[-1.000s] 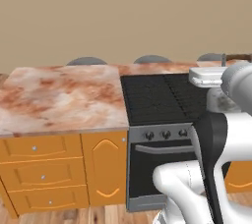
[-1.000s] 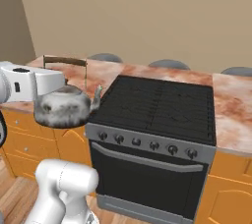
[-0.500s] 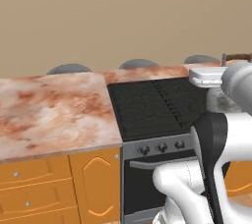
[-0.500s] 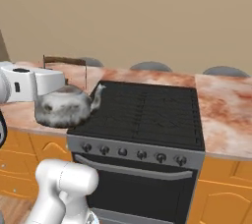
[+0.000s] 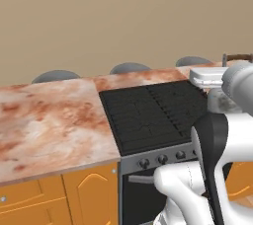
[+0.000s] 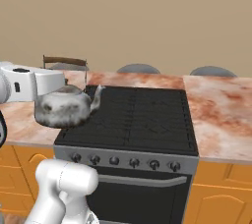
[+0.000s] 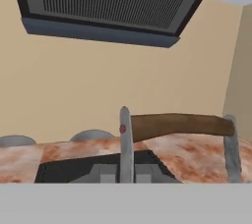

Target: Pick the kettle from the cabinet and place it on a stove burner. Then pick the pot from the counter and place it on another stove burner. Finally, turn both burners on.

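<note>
My gripper is shut on one steel upright of the kettle's loop handle. The small silver-grey kettle hangs in the air in front of the black stove, level with its left front corner in the right base view. In the left base view the kettle is partly hidden behind my arm, with the gripper just above it. The stove's burners carry black grates and nothing else. A strip of knobs runs along the stove's front. The pot and the cabinet are out of view.
Marbled stone counter flanks the stove on both sides, above orange base units. A dark range hood hangs overhead. Grey rounded chair backs rise behind the counter.
The whole scene has shifted in both base views, so the base has driven closer to the counter, turned to the right and now faces the stove more squarely. The kettle stays held in the same grip.
</note>
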Motion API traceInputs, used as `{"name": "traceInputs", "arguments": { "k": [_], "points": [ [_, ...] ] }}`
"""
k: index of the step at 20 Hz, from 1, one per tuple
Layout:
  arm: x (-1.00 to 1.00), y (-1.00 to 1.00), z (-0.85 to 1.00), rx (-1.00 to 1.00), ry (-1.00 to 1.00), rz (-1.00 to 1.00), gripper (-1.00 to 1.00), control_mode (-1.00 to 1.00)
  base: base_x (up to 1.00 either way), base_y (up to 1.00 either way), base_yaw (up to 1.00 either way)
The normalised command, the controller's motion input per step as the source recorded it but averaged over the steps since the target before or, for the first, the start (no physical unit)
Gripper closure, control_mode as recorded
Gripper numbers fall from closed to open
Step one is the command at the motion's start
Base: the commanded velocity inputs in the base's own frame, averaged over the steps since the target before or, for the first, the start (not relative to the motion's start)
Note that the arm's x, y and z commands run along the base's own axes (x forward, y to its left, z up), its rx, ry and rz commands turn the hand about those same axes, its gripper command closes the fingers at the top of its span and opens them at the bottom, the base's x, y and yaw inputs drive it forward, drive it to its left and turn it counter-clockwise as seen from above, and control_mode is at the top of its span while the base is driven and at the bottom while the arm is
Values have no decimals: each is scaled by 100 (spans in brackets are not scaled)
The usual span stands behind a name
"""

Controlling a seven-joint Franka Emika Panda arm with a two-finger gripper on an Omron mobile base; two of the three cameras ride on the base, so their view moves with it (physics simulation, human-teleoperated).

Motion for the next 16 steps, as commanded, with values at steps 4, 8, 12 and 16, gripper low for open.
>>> {"name": "traceInputs", "arguments": {
  "k": [4,8,12,16],
  "points": [
    [0,0,0,0,0,0,100,100,20,9,-12],
    [0,0,0,0,0,0,100,100,8,8,-10],
    [0,0,0,0,0,0,100,100,7,26,-8],
    [0,0,0,0,0,0,100,100,11,46,-4]
  ]
}}
